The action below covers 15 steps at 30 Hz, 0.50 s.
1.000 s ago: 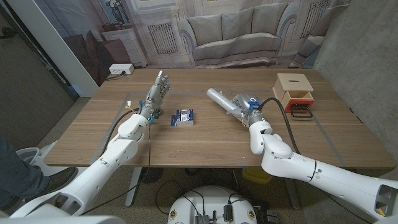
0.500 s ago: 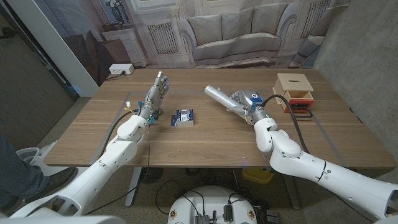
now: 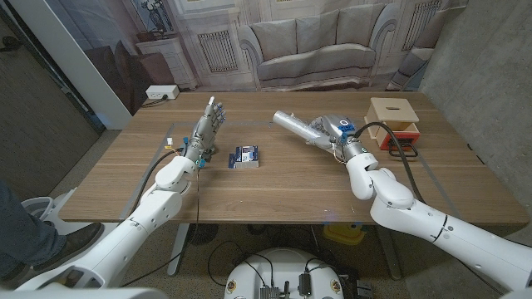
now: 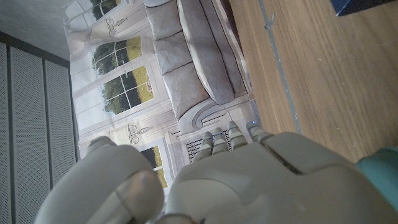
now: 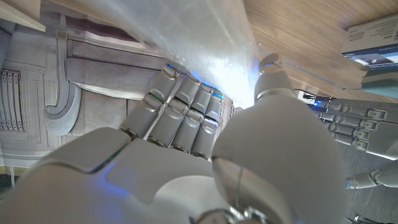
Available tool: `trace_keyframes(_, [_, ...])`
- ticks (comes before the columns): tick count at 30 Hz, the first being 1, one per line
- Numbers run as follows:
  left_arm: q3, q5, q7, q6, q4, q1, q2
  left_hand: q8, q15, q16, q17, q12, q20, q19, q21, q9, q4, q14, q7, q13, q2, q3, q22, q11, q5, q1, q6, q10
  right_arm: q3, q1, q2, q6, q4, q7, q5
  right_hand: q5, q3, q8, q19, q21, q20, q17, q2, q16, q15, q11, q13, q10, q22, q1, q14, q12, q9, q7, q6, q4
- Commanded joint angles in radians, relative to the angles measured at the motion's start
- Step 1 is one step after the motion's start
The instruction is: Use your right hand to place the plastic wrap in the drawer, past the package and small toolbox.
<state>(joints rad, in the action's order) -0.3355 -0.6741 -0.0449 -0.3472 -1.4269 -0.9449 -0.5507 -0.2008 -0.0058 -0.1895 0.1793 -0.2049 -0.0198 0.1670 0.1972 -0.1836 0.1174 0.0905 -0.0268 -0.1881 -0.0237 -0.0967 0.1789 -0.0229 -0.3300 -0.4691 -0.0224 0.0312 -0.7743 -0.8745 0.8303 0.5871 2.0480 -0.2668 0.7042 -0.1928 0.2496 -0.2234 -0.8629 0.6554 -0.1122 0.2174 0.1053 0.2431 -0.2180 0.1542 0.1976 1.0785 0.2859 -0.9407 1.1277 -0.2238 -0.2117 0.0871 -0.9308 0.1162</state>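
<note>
My right hand (image 3: 334,134) grips one end of the plastic wrap (image 3: 296,127), a shiny roll lifted above the table and pointing toward the far left. The right wrist view shows the fingers (image 5: 186,106) wrapped round the plastic wrap (image 5: 199,37). A small wooden box with an orange-red drawer (image 3: 394,120) stands at the right, beyond the hand. The blue package (image 3: 245,156) lies at mid-table, to the left of the roll. My left hand (image 3: 207,127) stands upright left of the package, fingers spread, holding nothing.
A black handle (image 3: 403,150) is on the front of the wooden box's drawer. A power strip (image 3: 161,92) sits at the far left corner. The package's edge (image 5: 379,37) and my left hand (image 5: 354,124) appear in the right wrist view.
My right hand has carried the plastic wrap a little higher. The left hand's fingers have stayed open.
</note>
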Motion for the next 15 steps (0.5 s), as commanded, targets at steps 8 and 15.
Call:
trace_keyframes(8, [0.004,0.005,0.016,0.003,-0.026,-0.017,-0.007,0.001,0.002,0.001,0.004,-0.002,-0.003,0.005,0.004,-0.005,0.002,0.0,-0.002,-0.004,-0.009,-0.009,0.005,-0.008,-0.009,-0.003,0.0,-0.004,0.117,-0.065,0.021,-0.099,-0.01,-0.001,0.038,-0.004,-0.011,-0.001,0.007,0.018,-0.103,0.006,-0.258,-0.002,-0.019,0.007,0.004,0.009,0.005,-0.265,0.0,-0.001,-0.045,0.081,-0.073,-0.001])
trace_keyframes(15, [0.004,0.007,0.019,0.001,-0.032,-0.021,-0.008,0.002,0.003,0.001,0.004,-0.002,-0.002,0.006,0.004,-0.005,0.001,0.0,-0.002,-0.004,-0.01,-0.01,0.005,-0.007,-0.01,-0.004,0.0,-0.004,0.138,-0.073,0.03,-0.12,-0.014,-0.001,0.055,-0.004,-0.016,0.0,0.012,0.027,-0.103,0.005,-0.257,-0.005,-0.019,0.007,0.007,0.005,0.005,-0.269,-0.004,0.0,-0.045,0.082,-0.074,-0.001])
